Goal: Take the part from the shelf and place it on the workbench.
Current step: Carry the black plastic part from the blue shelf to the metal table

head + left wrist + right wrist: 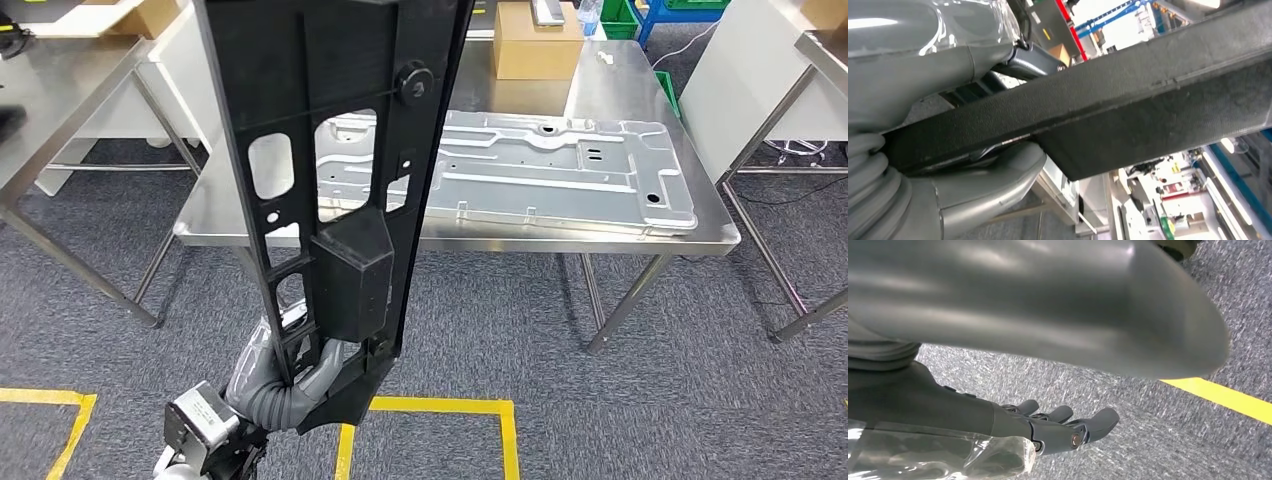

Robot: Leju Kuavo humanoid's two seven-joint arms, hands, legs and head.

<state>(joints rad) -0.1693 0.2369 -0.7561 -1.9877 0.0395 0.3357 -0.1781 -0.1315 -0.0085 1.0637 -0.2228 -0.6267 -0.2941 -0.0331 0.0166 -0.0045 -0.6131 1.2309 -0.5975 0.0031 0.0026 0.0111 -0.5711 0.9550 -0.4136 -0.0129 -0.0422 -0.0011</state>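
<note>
1. the left hand [290, 375] grips the long black part [340, 150] at its low end, upright, in front of the workbench [700, 235].
2. the right hand [1048, 427] hangs over the carpet, fingers loose, holding nothing.
3. the part looks stiff and top-heavy; a grip near the middle box seems steadier.

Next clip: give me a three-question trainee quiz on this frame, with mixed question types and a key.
1. True or false: the black part already lies on the workbench.
2. Which hand holds the part? A) left hand B) right hand C) both
3. Fill in: a silver metal panel lies on the workbench, and behind it stands a cardboard ____.

Key: 1 false, it is held upright in front of the bench; 2 A, the right hand hangs over the carpet holding nothing; 3 box.
</note>
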